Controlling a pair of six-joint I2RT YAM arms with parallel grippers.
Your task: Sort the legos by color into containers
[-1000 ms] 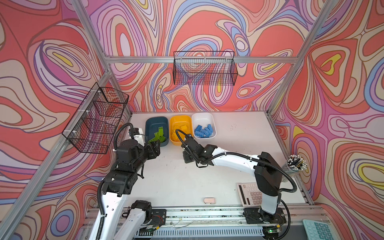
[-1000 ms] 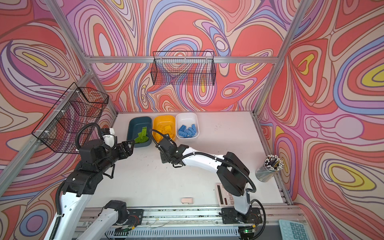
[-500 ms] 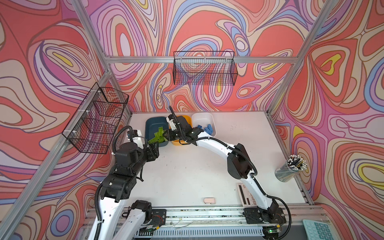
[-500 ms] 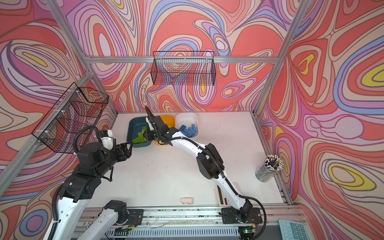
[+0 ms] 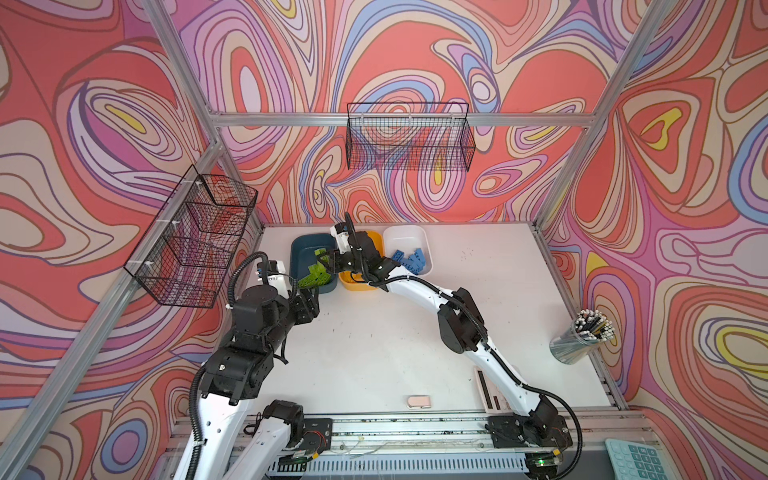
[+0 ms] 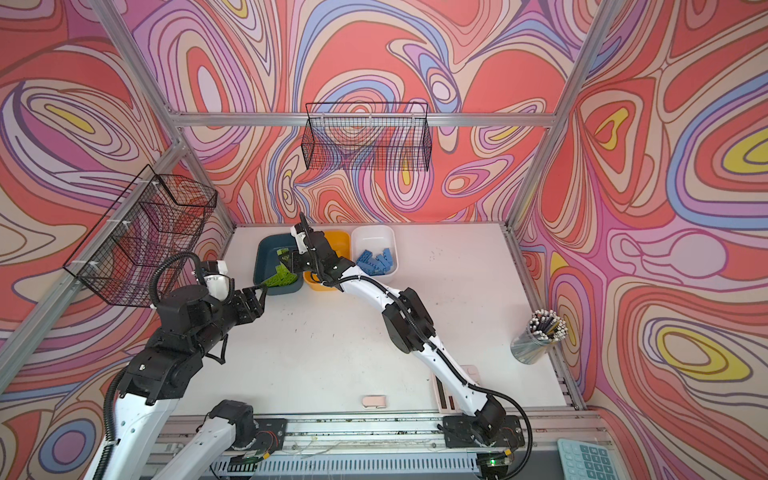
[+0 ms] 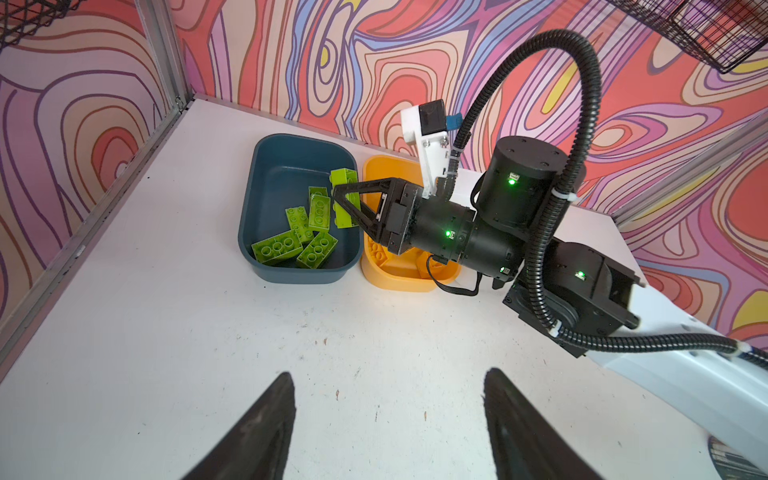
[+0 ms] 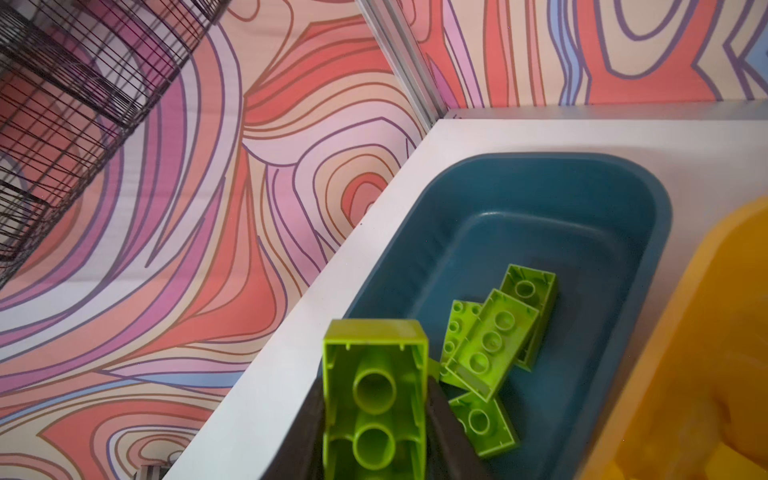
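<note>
The right gripper (image 7: 336,192) is gripping a lime green brick (image 8: 374,399) by its long sides and is holding it above the teal tub (image 7: 299,275), where other green bricks (image 7: 276,247) are lying. The left gripper (image 7: 388,374) is hovering over the tabletop (image 7: 208,332) near this tub, its jaws apart and holding nothing.

The lime-green bricks (image 7: 277,248) show against the dark teal tub (image 7: 291,274), the blue bricks (image 5: 411,261) against the white tub (image 5: 405,235), beside the yellow-orange tub (image 7: 399,282), on a white worktop (image 5: 374,353), with black wire baskets (image 5: 409,137) on walls (image 5: 415,50) of swirling red, pink, purple and blue bands.
</note>
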